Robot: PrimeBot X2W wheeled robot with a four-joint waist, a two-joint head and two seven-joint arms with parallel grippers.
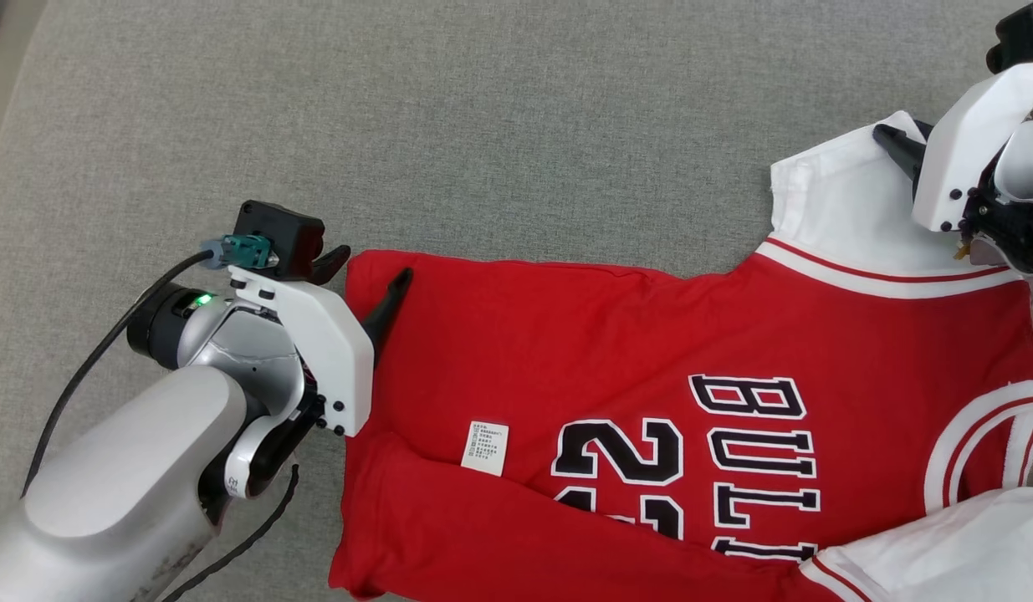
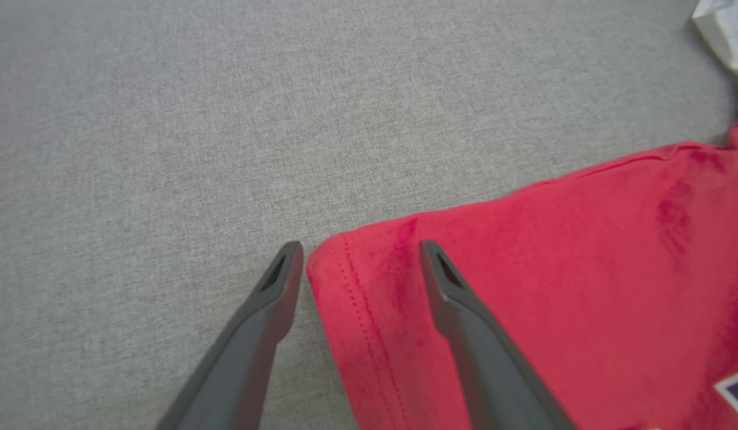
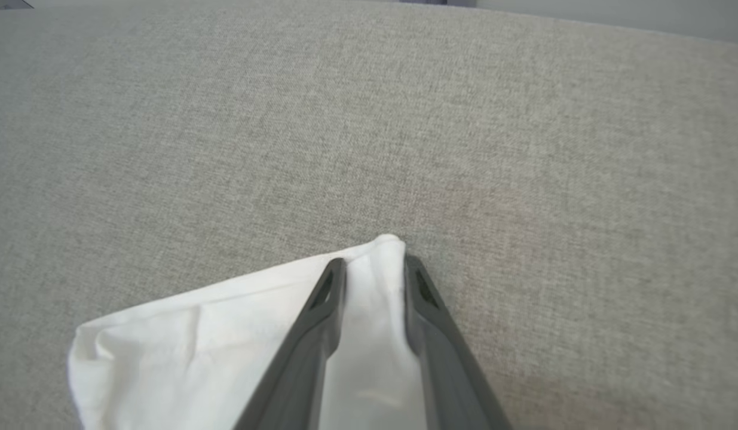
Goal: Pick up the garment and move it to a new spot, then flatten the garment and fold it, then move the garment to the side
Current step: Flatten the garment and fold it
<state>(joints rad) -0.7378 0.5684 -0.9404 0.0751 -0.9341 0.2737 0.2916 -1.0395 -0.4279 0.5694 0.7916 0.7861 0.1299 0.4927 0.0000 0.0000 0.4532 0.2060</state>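
Jersey (image 1: 650, 351) lies spread; left claw (image 2: 361, 246) gapes astride red hem (image 2: 345, 298), right claw (image 3: 375, 260) pinches white sleeve (image 3: 195, 334)

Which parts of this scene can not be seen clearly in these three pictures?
- Care label, head view: print too small to read.
- Jersey lettering, head view: lower part covered by its own folded cloth.
- Right gripper, right wrist view: white sleeve lies between the fingers; grip itself unclear.
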